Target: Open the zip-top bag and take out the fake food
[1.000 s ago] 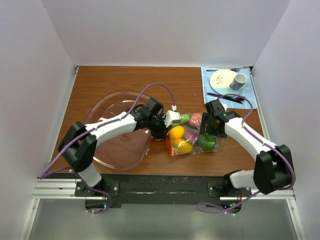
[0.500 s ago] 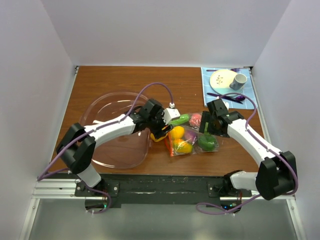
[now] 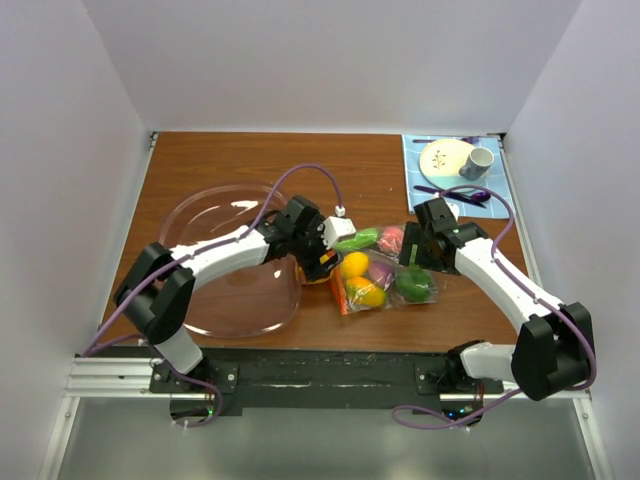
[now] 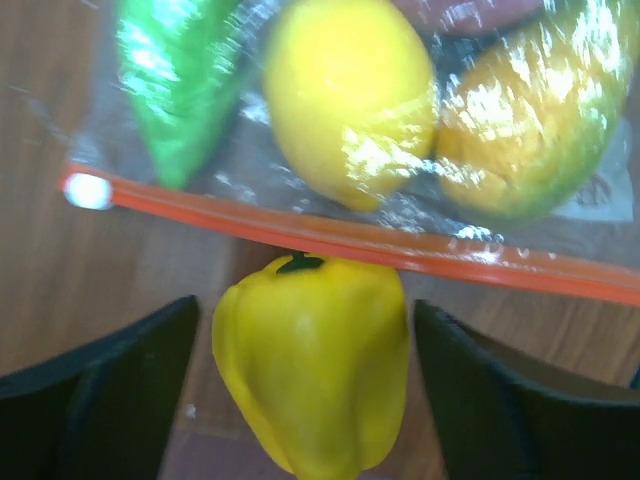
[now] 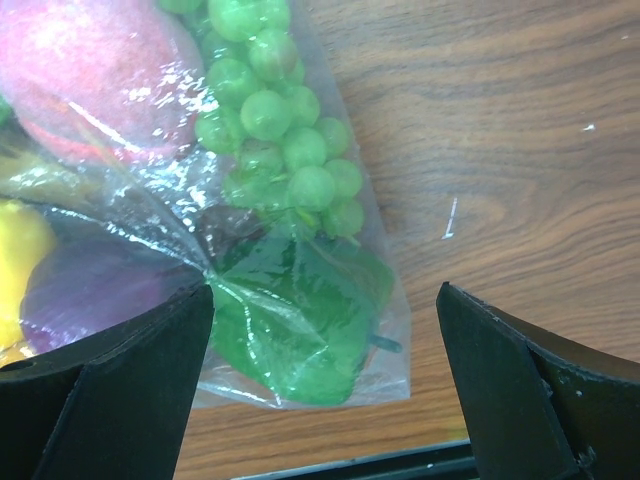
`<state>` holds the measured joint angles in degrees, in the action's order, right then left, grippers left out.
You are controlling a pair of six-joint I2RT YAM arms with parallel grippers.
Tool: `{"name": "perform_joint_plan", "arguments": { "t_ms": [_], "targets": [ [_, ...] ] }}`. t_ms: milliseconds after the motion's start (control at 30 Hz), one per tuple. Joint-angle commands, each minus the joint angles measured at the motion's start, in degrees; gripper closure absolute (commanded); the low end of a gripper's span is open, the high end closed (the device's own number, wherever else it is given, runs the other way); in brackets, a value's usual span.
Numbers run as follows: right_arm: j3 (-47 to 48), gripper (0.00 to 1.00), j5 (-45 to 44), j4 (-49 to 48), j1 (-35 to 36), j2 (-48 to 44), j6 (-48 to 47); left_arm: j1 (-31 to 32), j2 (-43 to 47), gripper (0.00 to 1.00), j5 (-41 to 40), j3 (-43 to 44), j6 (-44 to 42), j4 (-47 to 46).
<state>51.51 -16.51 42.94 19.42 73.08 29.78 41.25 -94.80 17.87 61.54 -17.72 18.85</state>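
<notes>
Currently the step in hand is food removal: one piece is out, the rest remains bagged.

1. Left gripper [image 4: 305, 318]: jaws spread wide, holding nothing. A yellow pepper [image 4: 315, 372] lies between the fingers [image 4: 120, 390], clear of both, just outside the zip strip [image 4: 350, 242].
2. Bag [image 3: 400, 292]: lies flat at table centre, mouth toward 9 o'clock. The remaining food [image 3: 362, 280] sits inside it, including a lemon, a mango, a purple piece, a pink piece and green grapes [image 5: 280, 130].
3. Right gripper [image 5: 325, 295]: jaws fully spread, holding nothing, poised over the closed end of the bag at 3 o'clock.
4. Bowl [image 3: 200, 212]: at 9 o'clock from the bag, under the left arm.
5. Mat [image 3: 500, 203]: at 1 o'clock, far corner, carrying a plate [image 3: 445, 157] and a cup [image 3: 478, 161].

Next move, as judged: close the left gripper on the pepper and carry it to the bowl; the right gripper probably needs to pin the far end so the bag does not slide.

Change from one second ago: the left gripper was then pressed against the bag mouth; it has since drawn back toward 9 o'clock and parted. The right arm has shifted slightly; the bag lies much as before.
</notes>
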Motion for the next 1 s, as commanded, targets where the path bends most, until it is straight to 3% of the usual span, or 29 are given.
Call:
{"name": "perform_joint_plan", "arguments": {
  "t_ms": [0,200,367,433,467,567,700,833,967],
  "targets": [
    [-0.26,0.01,-2.03,0.13,-0.70,-0.04,-0.16,-0.12,-3.02,0.00,3.84,-2.03,-2.41,8.65],
    [-0.53,0.02,-1.42,-1.10,-0.87,-0.22,-0.25,-0.12,-0.91,0.00,-6.78,-4.50,-4.78,5.77],
    [-0.35,0.01,-0.80,-1.72,-0.96,0.22,-0.07,-0.03,-2.75,0.03,-5.40,-1.87,-5.31,7.60],
    [-0.44,0.01,-0.80,-1.81,-0.88,0.05,-0.25,0.05,-3.63,0.21,-4.34,-1.16,-5.40,8.30],
    [-0.44,0.01,-1.41,-1.89,-0.87,0.13,-0.42,0.14,-3.98,0.45,-3.38,-0.37,-5.05,8.48],
    [-0.62,0.01,-2.12,-1.72,-0.96,-0.31,-0.69,0.23,-4.42,1.00,-2.05,2.26,-3.30,9.89],
    [-1.06,0.01,-3.26,-2.07,-1.05,-0.31,-0.16,0.58,-3.37,1.00,-0.12,8.84,-2.07,14.00],
    [-1.41,0.01,-5.63,-2.24,-1.40,0.66,1.51,0.58,-2.67,1.00,3.31,23.05,-1.97,21.03],
    [-1.50,0.01,-5.02,-3.03,-1.67,0.22,2.13,-1.51,0.05,1.00,1.56,32.32,-3.46,29.56]
  ]
}}
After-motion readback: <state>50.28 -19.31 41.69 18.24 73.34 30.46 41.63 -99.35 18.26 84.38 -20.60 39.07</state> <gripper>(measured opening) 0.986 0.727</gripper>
